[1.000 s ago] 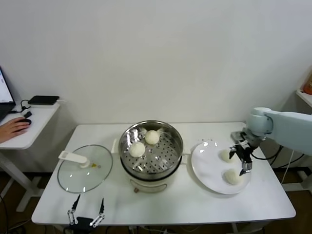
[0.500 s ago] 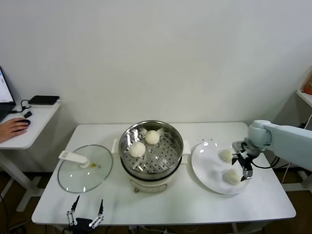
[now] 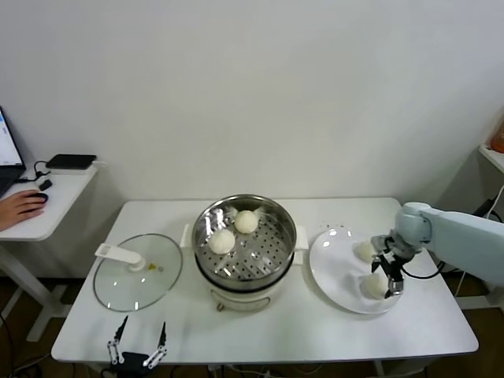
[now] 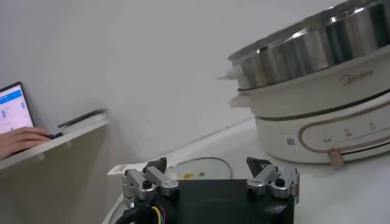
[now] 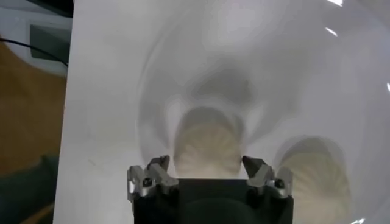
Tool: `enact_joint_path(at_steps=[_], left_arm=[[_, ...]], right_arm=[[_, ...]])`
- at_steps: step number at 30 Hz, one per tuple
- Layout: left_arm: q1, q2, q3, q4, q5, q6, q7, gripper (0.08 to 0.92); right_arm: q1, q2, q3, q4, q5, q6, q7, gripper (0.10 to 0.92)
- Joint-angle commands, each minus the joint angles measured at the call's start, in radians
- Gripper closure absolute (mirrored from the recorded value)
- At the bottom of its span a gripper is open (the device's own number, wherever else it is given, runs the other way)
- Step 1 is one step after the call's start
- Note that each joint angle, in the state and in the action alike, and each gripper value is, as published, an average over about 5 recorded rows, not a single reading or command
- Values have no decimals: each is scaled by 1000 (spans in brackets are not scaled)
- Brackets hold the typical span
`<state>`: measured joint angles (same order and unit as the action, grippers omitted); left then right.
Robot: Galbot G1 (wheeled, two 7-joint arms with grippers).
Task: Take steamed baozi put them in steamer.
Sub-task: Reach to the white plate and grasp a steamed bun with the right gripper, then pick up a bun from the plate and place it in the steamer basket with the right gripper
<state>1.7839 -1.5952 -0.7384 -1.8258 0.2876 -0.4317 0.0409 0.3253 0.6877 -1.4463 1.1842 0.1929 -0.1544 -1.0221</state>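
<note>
Two baozi point(image 3: 370, 267) on plate point(image 3: 331, 276), apparently dome-up, right claw point(image 3: 382, 281) astride one.

The steamer point(image 3: 245, 244) stands mid-desk point(image 3: 260, 331), its top uncovered; two baozi point(image 3: 234, 231) fill the far-left part of the tray, the near and right parts lie bare. The glass lid point(image 3: 138, 272) takes up the left side, the white plate point(image 3: 335, 272) the right. A bare strip of desk runs along the front edge.
</note>
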Motion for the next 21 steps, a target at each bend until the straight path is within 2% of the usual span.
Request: enact_joint_path(at_steps=[1, 9, 14, 21], left_arm=[[2, -1, 0, -1, -1, -2, 0, 177], [10, -3, 0, -10, -1, -5, 0, 177], [10, -2, 0, -13, 0, -3, 1, 177], [12, -1, 0, -14, 4, -3, 1, 177]], right_arm=[[-13, 2, 15, -5, -9, 2, 0, 299], [83, 7, -32, 36, 8, 12, -3, 400], [310, 22, -189, 130, 94, 64, -13, 406], [598, 112, -309, 223, 190, 241, -35, 406]])
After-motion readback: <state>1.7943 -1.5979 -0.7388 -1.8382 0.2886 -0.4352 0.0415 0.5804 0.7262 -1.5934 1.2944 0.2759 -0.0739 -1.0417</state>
